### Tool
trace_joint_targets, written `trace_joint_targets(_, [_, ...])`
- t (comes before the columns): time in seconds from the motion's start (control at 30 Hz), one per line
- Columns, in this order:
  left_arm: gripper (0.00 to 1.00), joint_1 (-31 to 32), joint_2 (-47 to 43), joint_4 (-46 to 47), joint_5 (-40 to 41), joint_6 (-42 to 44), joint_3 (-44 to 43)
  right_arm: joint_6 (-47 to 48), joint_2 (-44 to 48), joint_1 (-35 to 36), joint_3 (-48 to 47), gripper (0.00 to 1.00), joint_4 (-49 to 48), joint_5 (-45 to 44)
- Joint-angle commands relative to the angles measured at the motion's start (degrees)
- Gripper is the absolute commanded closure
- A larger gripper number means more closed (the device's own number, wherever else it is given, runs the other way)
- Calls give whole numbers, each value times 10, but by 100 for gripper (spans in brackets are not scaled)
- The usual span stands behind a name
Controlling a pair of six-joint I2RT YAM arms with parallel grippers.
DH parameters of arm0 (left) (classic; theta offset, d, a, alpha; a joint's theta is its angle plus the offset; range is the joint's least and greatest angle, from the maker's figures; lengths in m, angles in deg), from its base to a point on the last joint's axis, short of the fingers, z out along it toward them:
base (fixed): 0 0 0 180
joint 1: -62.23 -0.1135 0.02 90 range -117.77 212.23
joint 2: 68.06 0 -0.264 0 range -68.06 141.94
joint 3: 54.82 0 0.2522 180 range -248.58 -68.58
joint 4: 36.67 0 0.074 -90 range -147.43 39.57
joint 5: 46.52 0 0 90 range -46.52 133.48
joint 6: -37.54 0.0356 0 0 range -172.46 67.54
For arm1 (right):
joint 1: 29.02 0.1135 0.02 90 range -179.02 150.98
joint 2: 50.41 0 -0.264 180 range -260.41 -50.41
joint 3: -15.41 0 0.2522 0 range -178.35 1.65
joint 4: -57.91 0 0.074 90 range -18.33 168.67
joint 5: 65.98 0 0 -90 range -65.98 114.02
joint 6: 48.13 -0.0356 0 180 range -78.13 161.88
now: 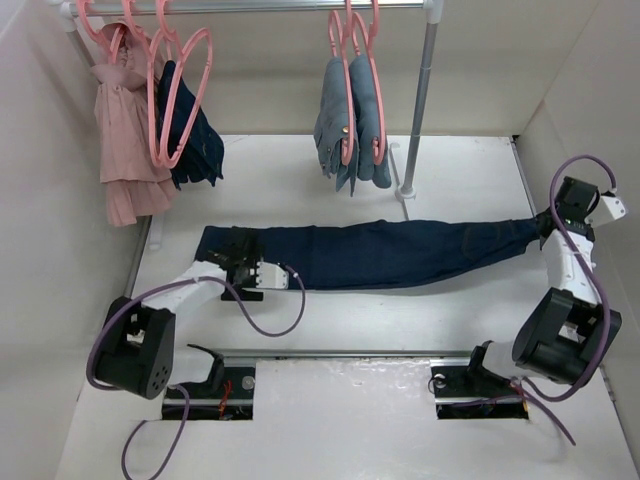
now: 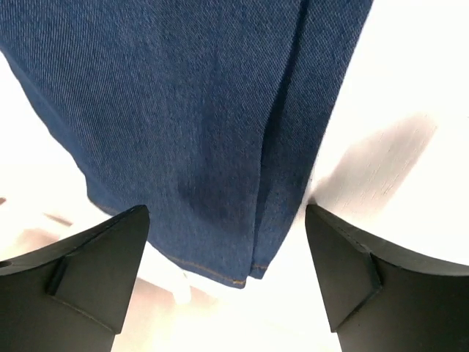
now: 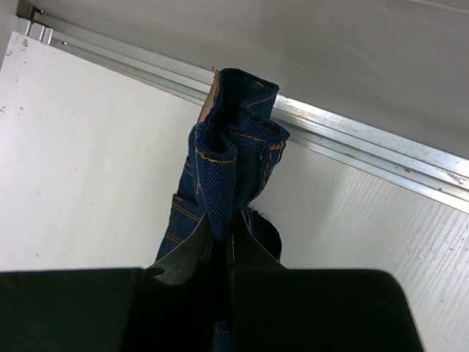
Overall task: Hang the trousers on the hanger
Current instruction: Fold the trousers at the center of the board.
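Top external view: jeans [image 1: 390,253] lie left-right; right gripper [image 3: 223,242] pinches the waistband, left gripper [image 2: 227,286] gapes over the hem.

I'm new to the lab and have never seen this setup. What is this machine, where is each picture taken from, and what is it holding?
Two robot arms are bolted at the near edge of a white table. One picture looks down from above; the other two come from cameras on each wrist. Dark navy trousers lie stretched across the table. The right tool is shut on the bunched waistband end. The left tool is open, its fingers either side of the leg hem. Behind, pink hangers hang on a rail, some carrying other clothes.
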Motion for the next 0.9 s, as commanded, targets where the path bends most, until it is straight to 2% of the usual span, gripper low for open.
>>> trace_joint_targets(0.0, [13,2,2,-2,7,13,53,4,37,-3,12,100,-31,-24])
trace_joint_targets(0.13, [22,2,92,67,41,-50,43,15,43,-3,17,100,-36,-24])
trace_joint_targets(0.17, [45,2,108,74,46,-79,35,15,43,-3,17,100,-36,-24])
trace_joint_targets(0.27, [90,2,151,72,46,-129,-4,20,43,-3,12,100,-36,-24])
trace_joint_targets(0.3, [100,2,151,66,46,-159,-13,25,43,-3,6,100,-36,-24])
trace_joint_targets(0.4, [100,-18,110,26,40,-173,-46,38,55,-3,-5,100,-36,-24])
trace_joint_targets(0.53, [100,-43,17,-49,27,-173,-147,53,66,-3,-21,100,-31,-24])
trace_joint_targets(0.57, [100,-48,3,-68,38,-173,-194,61,72,-3,-29,100,-31,-24])
trace_joint_targets(0.67, [100,-49,-35,-80,62,-147,-268,74,78,-3,-43,100,-37,-24])
trace_joint_targets(0.77, [100,-49,-47,-80,74,-134,-294,74,78,-3,-49,100,-37,-24])
trace_joint_targets(0.87, [100,-49,-58,-86,79,-129,-270,74,78,-3,-49,100,-37,-24])
